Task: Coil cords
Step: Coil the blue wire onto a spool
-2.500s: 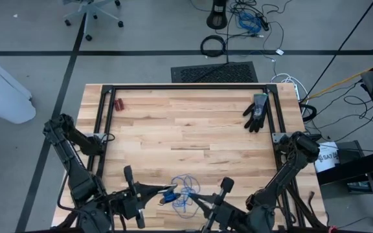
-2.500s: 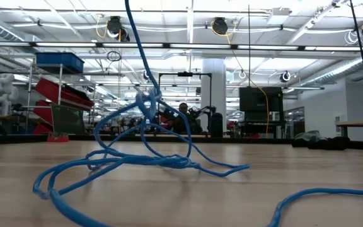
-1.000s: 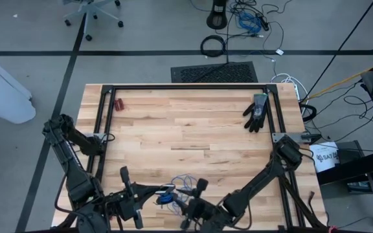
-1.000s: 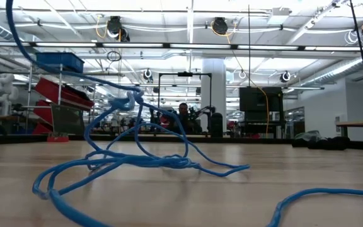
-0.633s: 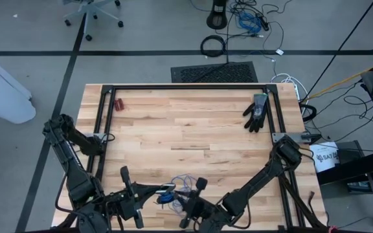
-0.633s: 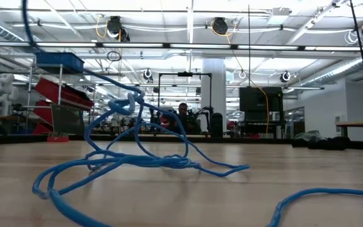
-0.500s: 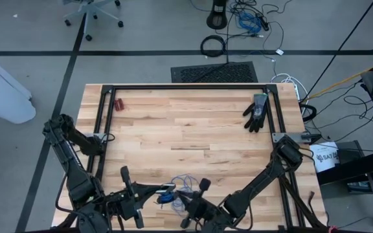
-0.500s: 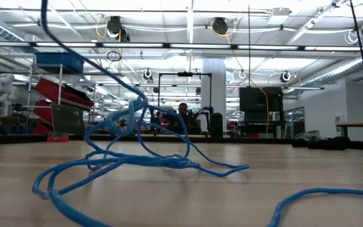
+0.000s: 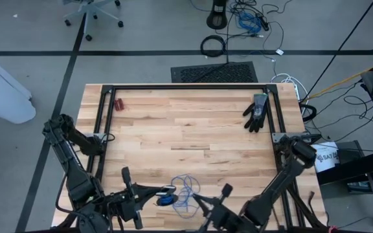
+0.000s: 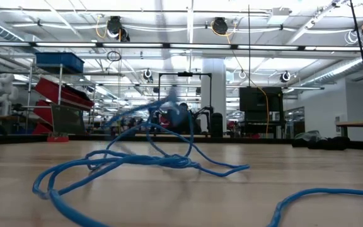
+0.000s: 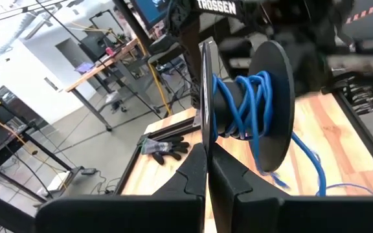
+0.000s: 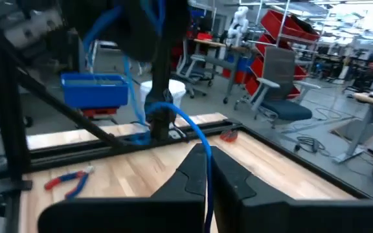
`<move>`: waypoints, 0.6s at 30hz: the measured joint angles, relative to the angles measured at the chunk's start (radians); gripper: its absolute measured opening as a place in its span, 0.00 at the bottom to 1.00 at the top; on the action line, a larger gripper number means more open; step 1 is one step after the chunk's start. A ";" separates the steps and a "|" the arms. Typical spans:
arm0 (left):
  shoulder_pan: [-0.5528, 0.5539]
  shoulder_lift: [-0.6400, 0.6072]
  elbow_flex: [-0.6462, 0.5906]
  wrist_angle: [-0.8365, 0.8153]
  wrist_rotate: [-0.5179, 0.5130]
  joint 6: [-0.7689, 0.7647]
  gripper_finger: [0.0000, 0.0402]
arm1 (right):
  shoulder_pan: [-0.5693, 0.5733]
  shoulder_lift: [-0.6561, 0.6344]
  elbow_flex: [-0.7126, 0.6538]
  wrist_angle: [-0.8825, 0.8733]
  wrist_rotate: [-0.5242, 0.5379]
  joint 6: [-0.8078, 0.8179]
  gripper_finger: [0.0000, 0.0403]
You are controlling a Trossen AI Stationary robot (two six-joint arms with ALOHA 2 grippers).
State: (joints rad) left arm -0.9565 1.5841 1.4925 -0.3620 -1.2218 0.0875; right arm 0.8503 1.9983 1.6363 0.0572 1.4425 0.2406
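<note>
The cords are one thin blue cable. Part is wound on the hub (image 11: 243, 107) of a black spool (image 11: 274, 97). The rest lies in loose loops (image 9: 185, 189) on the table near its front edge, also seen in the low view (image 10: 140, 161). My left gripper (image 9: 171, 190) is shut on the spool. My right gripper (image 9: 195, 197) stands just right of it, shut on a stretch of the cable. A blurred strand (image 10: 169, 110) rises from the loops. The bright blue bit (image 9: 165, 200) at the left gripper is cable wound on the spool. My left gripper pinches the thin rim of the spool's near disc (image 11: 206, 133) between its two fingers, which point about level. The spool stands on edge, clear of the table, with the cable hanging off it. My right gripper pinches a single strand of the cable (image 12: 206, 150) between its fingers, coming in level. From there the strand arcs through the air (image 12: 185, 120) to the spool, clear of the table.
A black glove (image 9: 256, 111) lies at the far right and a small red object (image 9: 118, 103) at the far left. Black frame rails (image 9: 186, 87) run round the table's far half. Bare wood (image 9: 186, 142) spreads across the middle. Another stretch of cable (image 10: 326, 195) lies near the low camera.
My right gripper has come down. The raised strand, which climbed steeply up to the left in the low view, now swings lower and rightward in a blur. The loops on the table have stayed.
</note>
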 joint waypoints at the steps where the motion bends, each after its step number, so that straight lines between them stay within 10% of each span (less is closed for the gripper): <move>1: 0.000 0.000 0.000 0.000 0.004 0.000 0.02 | 0.005 -0.013 0.000 0.000 0.000 -0.015 0.00; 18: 0.026 0.003 0.000 -0.037 0.041 -0.010 0.02 | 0.009 -0.080 0.000 0.413 -0.106 -0.486 0.00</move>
State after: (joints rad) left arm -0.9310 1.5871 1.4925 -0.3995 -1.1810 0.0776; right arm 0.8593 1.9186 1.6363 0.4698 1.3363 -0.2449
